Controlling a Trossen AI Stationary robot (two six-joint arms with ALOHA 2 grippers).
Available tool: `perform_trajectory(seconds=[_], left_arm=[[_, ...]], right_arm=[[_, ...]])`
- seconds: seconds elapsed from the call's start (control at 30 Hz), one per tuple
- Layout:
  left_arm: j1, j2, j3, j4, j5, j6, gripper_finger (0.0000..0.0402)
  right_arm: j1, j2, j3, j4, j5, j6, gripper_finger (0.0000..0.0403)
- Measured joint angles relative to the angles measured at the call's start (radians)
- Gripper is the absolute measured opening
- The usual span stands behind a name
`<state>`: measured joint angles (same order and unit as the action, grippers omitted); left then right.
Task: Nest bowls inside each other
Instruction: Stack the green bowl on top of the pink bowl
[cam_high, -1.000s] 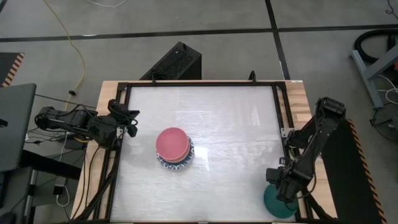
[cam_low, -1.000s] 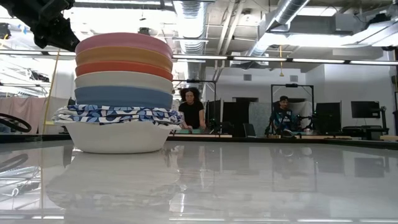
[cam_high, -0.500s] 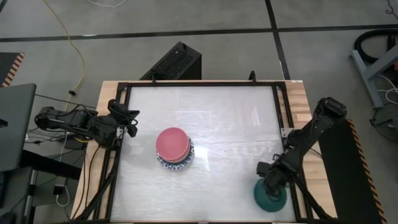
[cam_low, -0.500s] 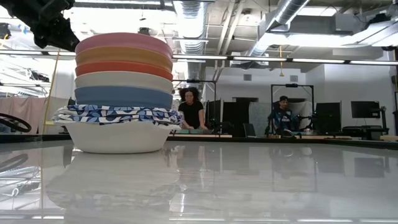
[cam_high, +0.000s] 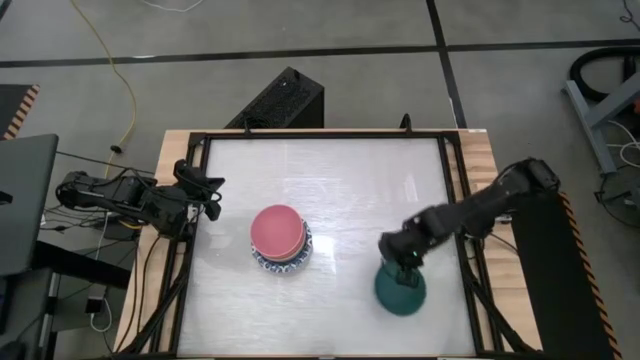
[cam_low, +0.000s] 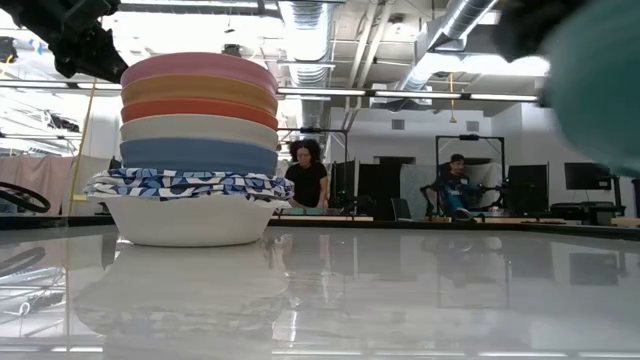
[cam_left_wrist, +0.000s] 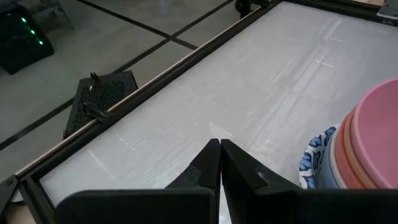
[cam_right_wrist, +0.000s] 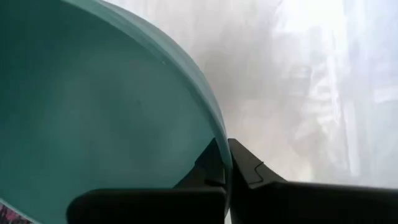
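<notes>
High: right hand (cam_high: 404, 268) pinches teal bowl (cam_high: 399, 290) by its rim, right of the stack (cam_high: 280, 238) on the counter (cam_high: 340, 180) | Left wrist: left hand (cam_left_wrist: 220, 163) pressed together, idle | Step: carrying; next, centre above pink top bowl (cam_high: 277, 229), lower.

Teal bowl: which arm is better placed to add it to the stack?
Right. The right gripper is already shut on the teal bowl, right of the stack. The left gripper sits shut and empty by the table's left edge.
</notes>
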<state>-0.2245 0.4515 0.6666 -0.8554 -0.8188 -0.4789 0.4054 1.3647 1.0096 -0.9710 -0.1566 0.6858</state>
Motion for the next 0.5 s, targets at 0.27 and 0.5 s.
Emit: perform_trajectory(seconds=[0.27, 0.5], left_arm=[[0.000, 0.000, 0.000, 0.000, 0.000, 0.000, 0.0000], [0.000, 0.000, 0.000, 0.000, 0.000, 0.000, 0.0000]], right_arm=[[-0.282, 0.000, 0.118, -0.058, 0.000, -0.250, 0.0008], [-0.489, 0.001, 0.204, -0.034, 0.000, -0.452, 0.0008]])
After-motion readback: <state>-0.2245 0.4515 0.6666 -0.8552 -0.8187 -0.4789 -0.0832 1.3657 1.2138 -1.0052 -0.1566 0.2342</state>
